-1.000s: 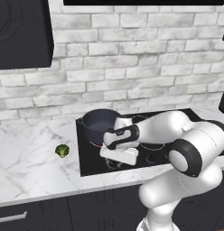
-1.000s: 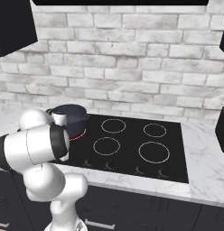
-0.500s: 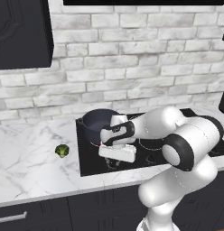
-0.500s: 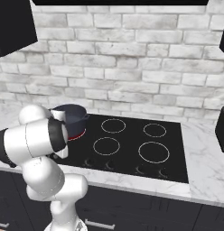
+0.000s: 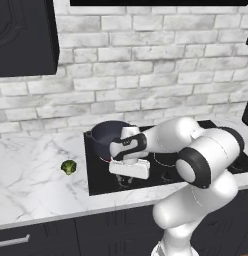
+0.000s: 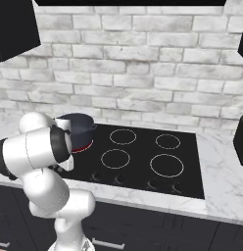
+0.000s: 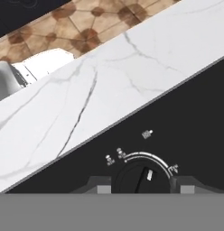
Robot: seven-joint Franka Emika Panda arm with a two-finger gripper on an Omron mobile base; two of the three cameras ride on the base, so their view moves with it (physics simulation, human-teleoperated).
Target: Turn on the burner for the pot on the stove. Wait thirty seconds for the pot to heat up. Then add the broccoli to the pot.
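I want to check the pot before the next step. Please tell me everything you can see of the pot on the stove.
The pot is round, dark blue-grey and looks like metal, with straight sides and an open top. It stands upright at the rear left corner of the black glass stove, close to the brick wall. The burner ring under it glows red. The robot's arm hides part of it in both base views. Whether anything is inside cannot be told.

The stove [image 6: 143, 162] looks like smooth black glass, glossy, with thin white rings drawn on it. The pot [image 5: 107, 136] looks like dark blue-grey metal with a dull sheen. The table [image 5: 31, 175] is polished white marble with grey veins. The wall [image 6: 143, 73] is rough whitewashed brick. The broccoli [image 5: 69, 167] has a bumpy matt green top. The knob [image 7: 142, 177] is matt black. The cupboard [image 5: 23, 37] is matt dark.
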